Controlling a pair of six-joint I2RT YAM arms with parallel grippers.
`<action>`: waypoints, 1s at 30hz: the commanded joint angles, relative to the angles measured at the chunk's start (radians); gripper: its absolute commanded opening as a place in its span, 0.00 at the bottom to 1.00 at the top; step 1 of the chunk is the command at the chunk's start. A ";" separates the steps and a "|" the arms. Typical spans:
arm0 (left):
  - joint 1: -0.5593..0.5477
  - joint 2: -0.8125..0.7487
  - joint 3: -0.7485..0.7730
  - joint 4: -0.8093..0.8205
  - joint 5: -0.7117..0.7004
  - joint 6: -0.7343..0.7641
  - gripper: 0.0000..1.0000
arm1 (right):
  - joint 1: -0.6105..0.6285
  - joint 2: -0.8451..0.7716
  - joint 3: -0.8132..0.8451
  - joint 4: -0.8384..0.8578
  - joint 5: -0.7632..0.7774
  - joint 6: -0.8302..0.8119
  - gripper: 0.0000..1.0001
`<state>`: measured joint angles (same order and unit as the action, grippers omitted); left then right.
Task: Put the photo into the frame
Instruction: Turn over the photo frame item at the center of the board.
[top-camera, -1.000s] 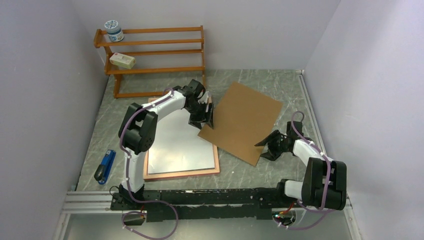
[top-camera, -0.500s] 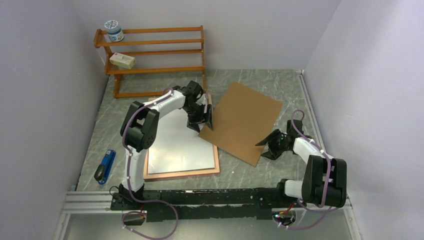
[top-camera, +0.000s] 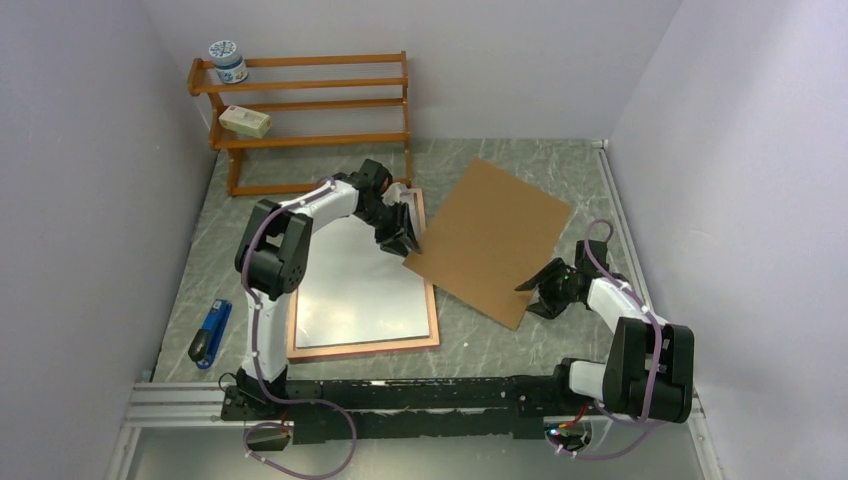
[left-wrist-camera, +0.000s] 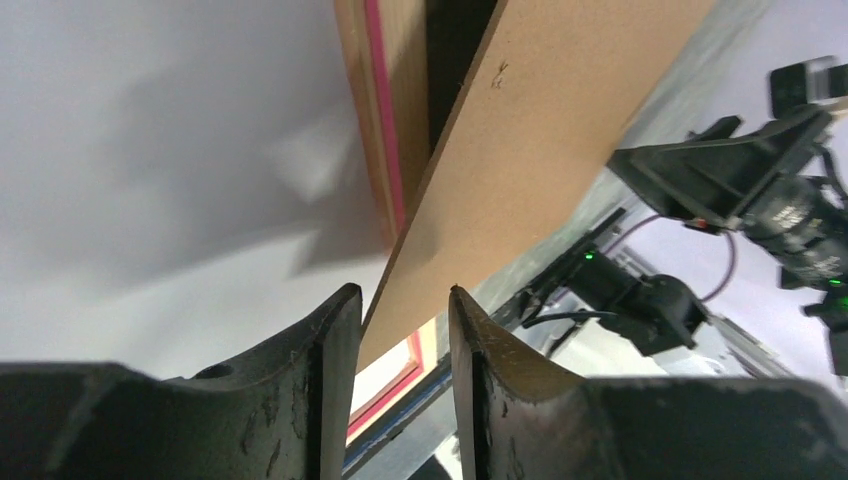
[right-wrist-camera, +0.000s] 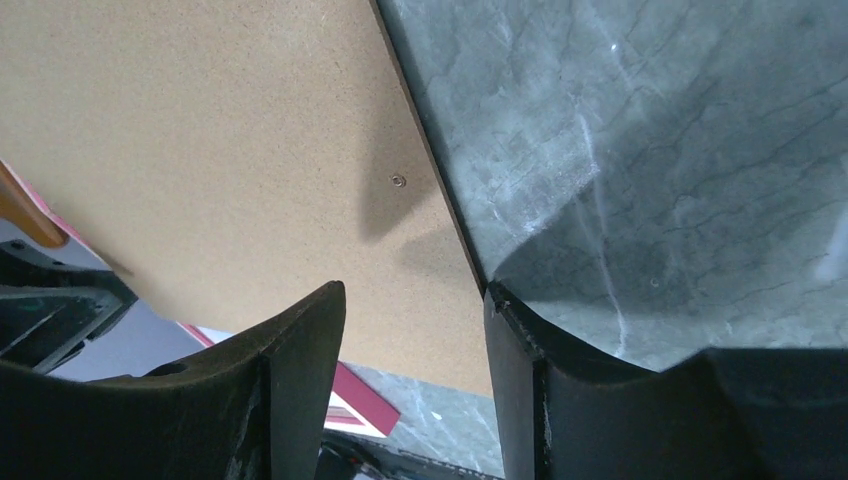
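- The left claw (left-wrist-camera: 402, 292) is clenching on the near-left edge of the brown board (top-camera: 495, 235). In the left wrist view the thin sheet is running straight into the narrow gap between the two fingers.
- The right claw (right-wrist-camera: 412, 288) is standing released. Its fingers are sitting wide apart on either side of the board's lower right edge and are not pinching it.
- Compared with a second ago, the left claw is slightly turned but in about the same place in the overhead view, and the board is lying a little further right and slightly turned. More of the frame's upper right corner is showing.
- Judgement: the board is being handled as the backing step, which suggests that the photo is already seated.
- The photo (top-camera: 355, 290) is lying plain white side up at centre left of the overhead view, inside the frame (top-camera: 362, 348), with a soft glare across it and no print showing.
- The frame is lying flat on the table (top-camera: 560, 160) with a coppery-pink rim showing. The board's left corner is overlapping the frame's right rail.
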<state>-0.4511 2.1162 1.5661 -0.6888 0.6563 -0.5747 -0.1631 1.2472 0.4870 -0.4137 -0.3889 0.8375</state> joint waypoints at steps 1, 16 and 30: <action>-0.017 -0.052 -0.007 0.155 0.280 -0.102 0.40 | 0.004 0.018 -0.057 0.005 0.137 -0.032 0.58; -0.008 -0.072 0.016 0.207 0.462 -0.050 0.38 | 0.004 0.005 -0.045 -0.014 0.148 -0.045 0.57; -0.006 -0.116 0.082 0.092 0.374 0.102 0.04 | 0.004 -0.036 -0.004 -0.071 0.183 -0.048 0.55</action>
<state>-0.4515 2.0773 1.6062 -0.5892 1.0153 -0.5129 -0.1608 1.2152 0.4831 -0.4149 -0.3283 0.8295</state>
